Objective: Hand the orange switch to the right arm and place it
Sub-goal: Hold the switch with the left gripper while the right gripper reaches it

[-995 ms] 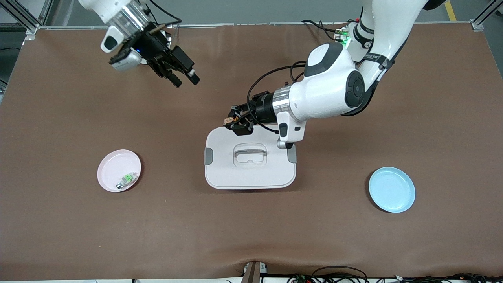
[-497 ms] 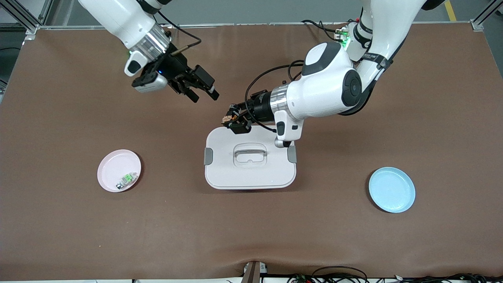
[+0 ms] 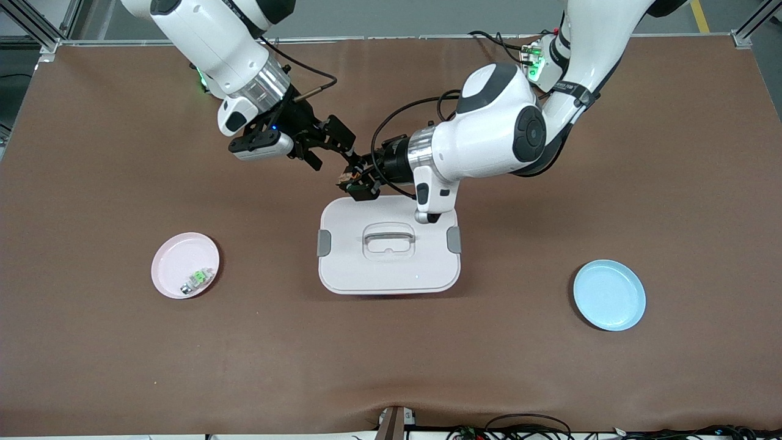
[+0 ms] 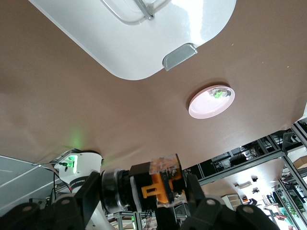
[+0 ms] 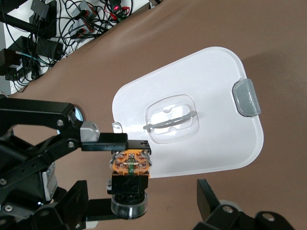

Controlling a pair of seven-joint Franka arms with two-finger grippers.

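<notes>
The left gripper [image 3: 357, 183] pinches the orange switch [image 3: 349, 178] over the white box [image 3: 388, 269] (lid shut). The right gripper [image 3: 330, 145], spread wide beside it, risks knocking the switch loose if misaligned.

White jointed arms [image 3: 489, 134] with dark grey caps, black cables, black jaws.

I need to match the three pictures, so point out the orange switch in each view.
Front view: the switch is held by the left tool over the table, just above the white lid's edge nearest the robots.
Left wrist view: the switch is close up between the fingers.
Right wrist view: the switch is beside the lid's edge.
Shared landmark: the lid.
</notes>
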